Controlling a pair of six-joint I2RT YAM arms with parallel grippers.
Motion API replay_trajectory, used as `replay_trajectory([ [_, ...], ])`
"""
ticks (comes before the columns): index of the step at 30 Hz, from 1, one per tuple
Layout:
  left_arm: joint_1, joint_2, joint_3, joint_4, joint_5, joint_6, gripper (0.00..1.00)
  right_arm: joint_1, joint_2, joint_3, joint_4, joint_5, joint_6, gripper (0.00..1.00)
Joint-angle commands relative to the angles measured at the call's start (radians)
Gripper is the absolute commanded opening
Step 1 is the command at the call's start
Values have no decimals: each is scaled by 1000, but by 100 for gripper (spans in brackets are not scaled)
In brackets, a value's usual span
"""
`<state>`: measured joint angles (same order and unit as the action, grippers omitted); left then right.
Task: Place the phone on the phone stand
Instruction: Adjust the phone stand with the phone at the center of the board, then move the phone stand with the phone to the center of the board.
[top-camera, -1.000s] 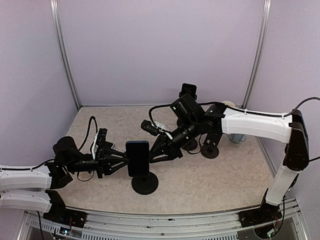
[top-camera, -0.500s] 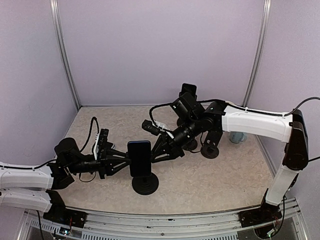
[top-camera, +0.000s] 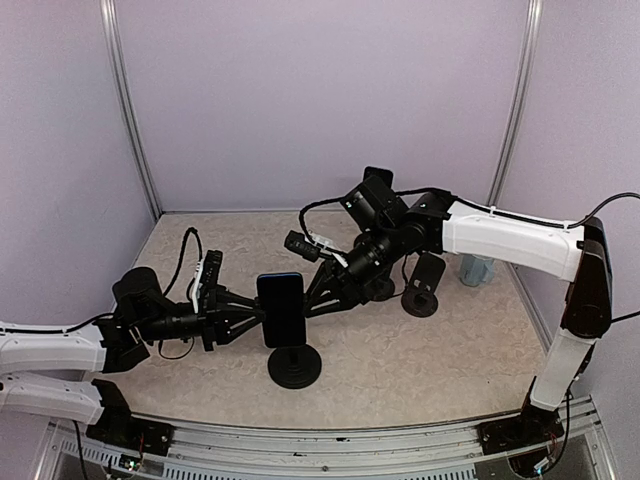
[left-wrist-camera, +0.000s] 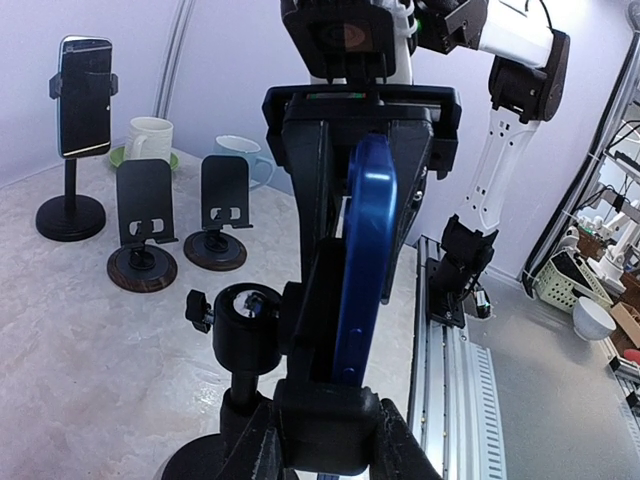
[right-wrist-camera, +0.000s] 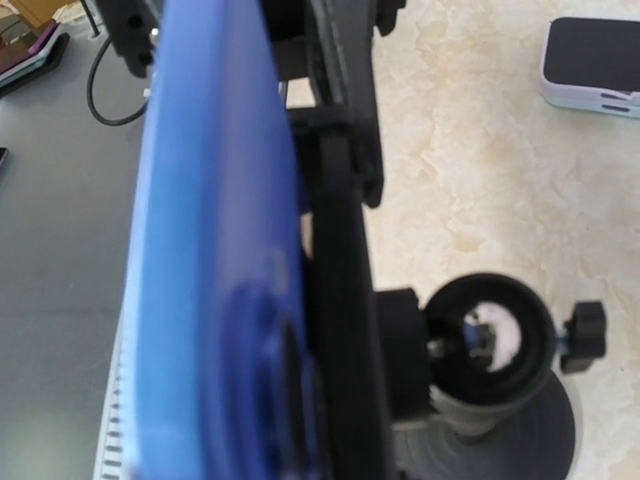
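Observation:
The phone (top-camera: 282, 308), blue-edged with a dark screen, stands upright in the clamp of the phone stand (top-camera: 294, 366), a black pole on a round base. In the left wrist view the phone (left-wrist-camera: 365, 250) shows edge-on against the stand's back bar. My left gripper (left-wrist-camera: 328, 430) is shut on the clamp's near end block. My right gripper (left-wrist-camera: 360, 105) comes from the far side and straddles the phone's far end together with the clamp there. In the right wrist view the phone (right-wrist-camera: 215, 250) fills the left half, blurred, and my own fingers are hidden.
At the back stand another phone on a tall stand (left-wrist-camera: 85, 95), two small folding stands (left-wrist-camera: 145, 215) (left-wrist-camera: 225, 200) and two mugs (left-wrist-camera: 150, 135) (left-wrist-camera: 240, 155). A white device (right-wrist-camera: 592, 65) lies on the marble tabletop. The rail edge (left-wrist-camera: 450, 360) runs along the near side.
The phone and the stand's head have shifted slightly up and to the right, with both grippers moving along. The right arm's wrist has risen a little.

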<state>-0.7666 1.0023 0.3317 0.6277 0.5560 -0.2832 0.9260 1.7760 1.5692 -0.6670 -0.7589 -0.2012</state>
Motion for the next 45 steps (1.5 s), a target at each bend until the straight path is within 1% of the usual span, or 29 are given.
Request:
replay_trajectory([
  [1, -20, 17, 43, 50, 4, 23, 6, 14, 24, 37, 56, -14, 40, 24],
  [8, -20, 19, 73, 50, 0, 52, 7, 13, 29, 61, 68, -29, 49, 14],
  [10, -18, 16, 94, 18, -15, 76, 13, 3, 26, 69, 79, -24, 57, 10],
  [12, -8, 17, 120, -8, -22, 96, 25, -12, 29, 85, 84, -27, 61, 8],
  [13, 0, 17, 132, -16, -19, 103, 35, -19, 31, 102, 83, -30, 62, 8],
  [14, 9, 17, 142, -21, -17, 105, 40, -27, 36, 111, 79, -32, 60, 7],
  [17, 32, 3, 155, -23, -2, 101, 66, -49, 54, 175, 48, -48, 37, 7],
  [19, 42, -22, 154, -33, -9, 103, 80, -60, 70, 214, 23, -49, 14, 7],
  [20, 45, -37, 152, -41, -18, 105, 84, -67, 77, 232, 11, -55, 4, 7],
  [22, 52, -75, 147, -70, -39, 116, 97, -80, 89, 255, 1, -59, -4, 7],
  [24, 60, -116, 141, -102, -59, 122, 99, -93, 93, 259, 13, -61, -2, 7],
  [32, 89, -265, 87, -167, -99, 101, 99, -143, 108, 276, 95, -70, -7, 7],
  [41, 84, -339, -10, -173, -108, 52, 99, -258, 201, 367, 196, -85, -1, 7],
  [45, 79, -367, -37, -175, -112, 36, 99, -303, 260, 440, 230, -83, -6, 6],
])
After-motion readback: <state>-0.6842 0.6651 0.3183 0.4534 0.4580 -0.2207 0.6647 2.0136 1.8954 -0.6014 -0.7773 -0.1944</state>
